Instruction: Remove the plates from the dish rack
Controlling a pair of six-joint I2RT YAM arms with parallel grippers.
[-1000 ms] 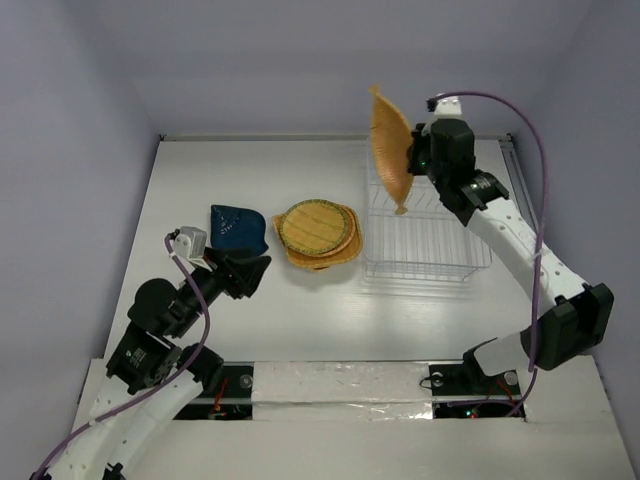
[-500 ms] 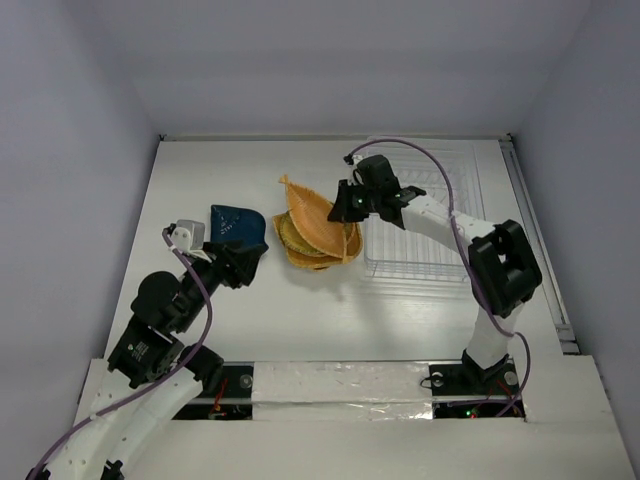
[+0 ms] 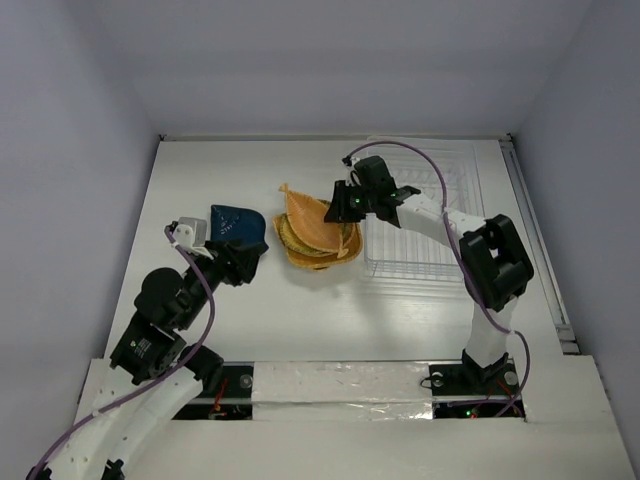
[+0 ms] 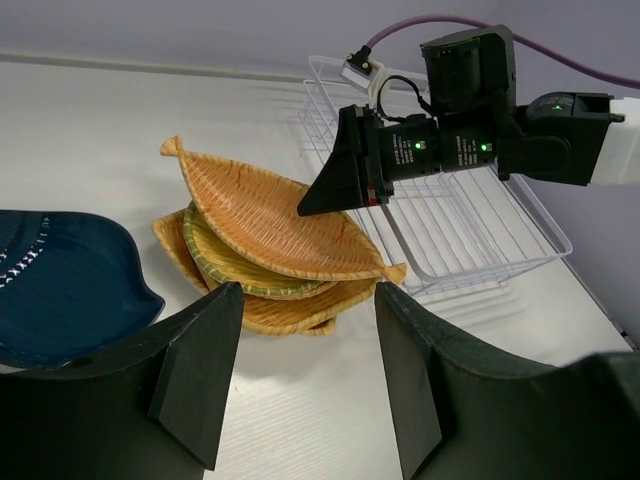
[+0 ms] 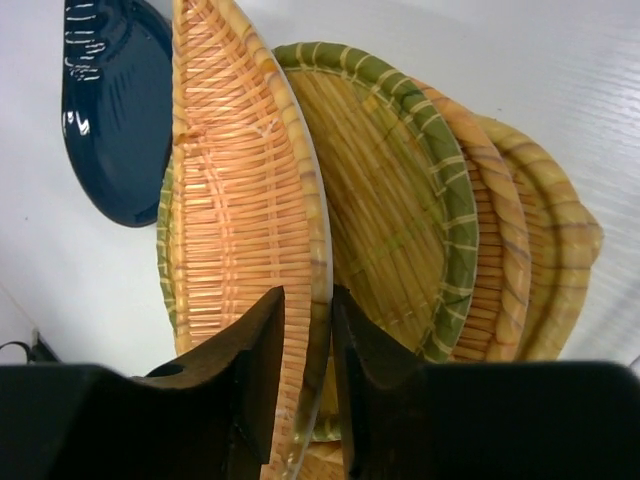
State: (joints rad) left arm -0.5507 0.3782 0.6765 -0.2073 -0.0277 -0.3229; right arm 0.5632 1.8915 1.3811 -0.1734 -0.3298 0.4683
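Note:
My right gripper [image 3: 338, 204] is shut on the rim of the leaf-shaped orange plate [image 3: 308, 214], jaws pinching its edge [image 5: 318, 250]. The plate lies tilted on top of the stack: the round plate with a green ribbed rim [image 5: 400, 210] on the rounded-square plate [image 5: 555, 260]. The dark blue plate [image 3: 238, 226] lies on the table left of the stack. The white wire dish rack [image 3: 428, 225] stands to the right, with no plate in it. My left gripper [image 4: 305, 375] is open and empty, low over the table in front of the stack [image 4: 265, 300].
The right arm reaches across the rack's left side [image 4: 470, 150]. The rear wall runs behind the rack, and the left wall lies beyond the blue plate [image 4: 60, 285]. Bare table [image 3: 330, 320] lies between the stack and the arm bases.
The right gripper carried the leaf-shaped plate from high above the rack left and down onto the stack, turning it from upright to nearly flat. The left arm barely moved.

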